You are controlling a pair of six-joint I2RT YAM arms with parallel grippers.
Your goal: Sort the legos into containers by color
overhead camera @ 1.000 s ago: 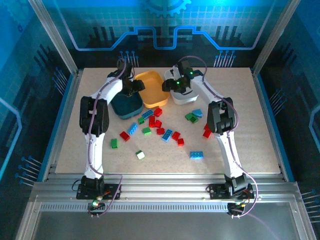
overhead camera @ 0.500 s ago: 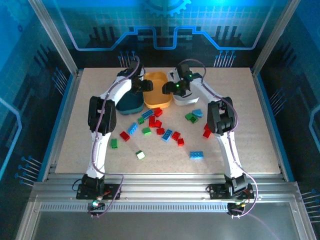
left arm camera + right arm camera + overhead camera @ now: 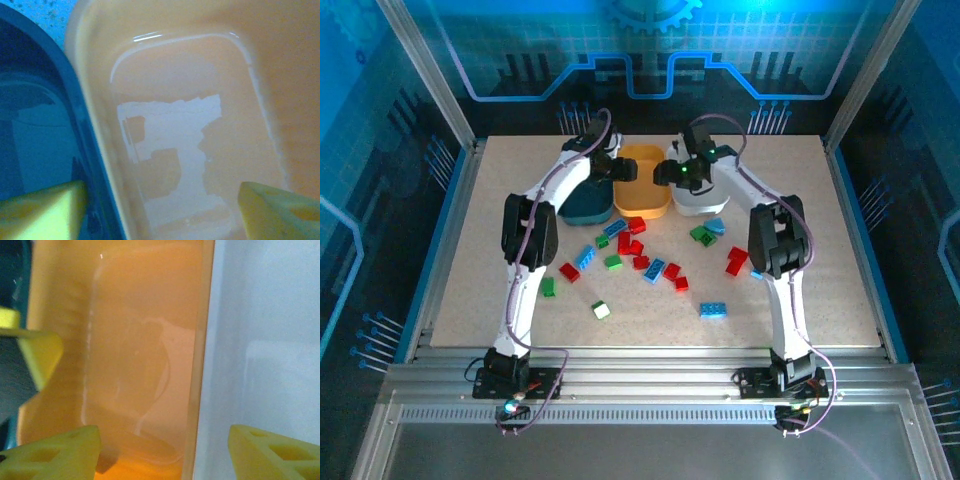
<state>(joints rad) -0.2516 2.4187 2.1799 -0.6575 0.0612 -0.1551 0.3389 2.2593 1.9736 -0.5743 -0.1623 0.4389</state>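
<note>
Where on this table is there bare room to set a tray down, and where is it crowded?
Bare tabletop lies right of the right arm and left of the left arm, plus a strip along the near edge. Crowded: legos mid-table, before the teal tray, orange tray and white tray.

The left gripper (image 3: 619,170) has swung right, off the dark teal rounded plastic tray (image 3: 582,206) and onto the seam between it and the orange-yellow rounded plastic tray (image 3: 648,204). That orange-yellow tray has slid right and squared up. The white rounded plastic tray (image 3: 706,202) and the right gripper (image 3: 674,172) have shifted right too.
</note>
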